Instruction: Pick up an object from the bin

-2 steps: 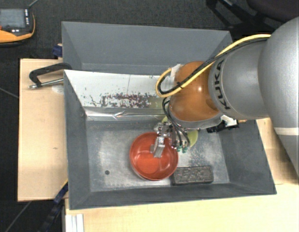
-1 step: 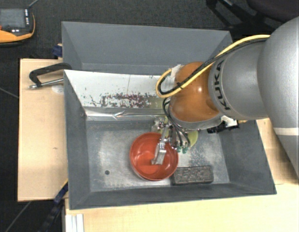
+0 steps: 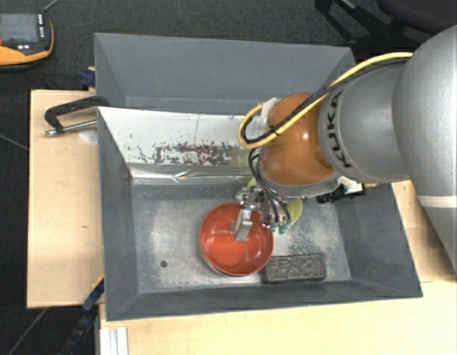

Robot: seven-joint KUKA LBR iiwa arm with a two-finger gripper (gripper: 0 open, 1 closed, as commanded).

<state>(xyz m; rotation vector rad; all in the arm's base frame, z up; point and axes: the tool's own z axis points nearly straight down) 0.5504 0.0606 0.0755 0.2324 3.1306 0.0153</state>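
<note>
A round red bowl lies on the bin's floor near the front middle. My gripper hangs over the bowl's right half, with one fingertip reaching down inside it. A dark grey rectangular block rests just right of the bowl by the front wall. A yellow-green object peeks out from under the gripper's body, mostly hidden.
The arm with its orange cover and yellow cable comes in from the right and overhangs the bin's right half. The left part of the bin's floor is bare apart from a small dark spot.
</note>
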